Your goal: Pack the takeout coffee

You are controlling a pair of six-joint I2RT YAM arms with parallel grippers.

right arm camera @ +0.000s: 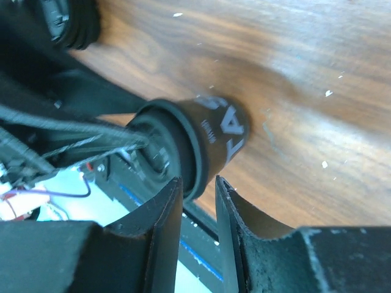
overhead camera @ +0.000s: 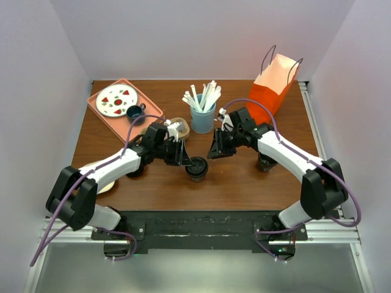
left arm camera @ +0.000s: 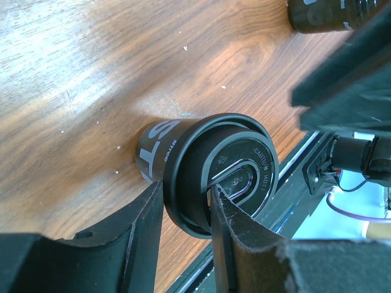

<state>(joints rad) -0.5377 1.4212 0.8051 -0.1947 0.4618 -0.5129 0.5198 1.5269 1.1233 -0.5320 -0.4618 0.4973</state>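
Lidded cup (right arm camera: 208,137) lettering: blurred in the right wrist view, unreadable.
Second cup (overhead camera: 265,163): mostly hidden under the right arm.
Pale disc (overhead camera: 105,185): largely covered by the left arm; cannot tell what it is.
Dark object (left arm camera: 327,13): cut off by the top edge.

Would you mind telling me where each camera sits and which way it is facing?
Top external: above and behind the robot, facing down on the table; the left arm and right arm show whole.
Left wrist: on the left arm, looking along the left pincer at the black lidded cup it clamps by the lid rim; its fingers show.
Right wrist: on the right arm, looking past the open right pincer at that cup's other side; its fingers show.
Shared: all three show that cup.
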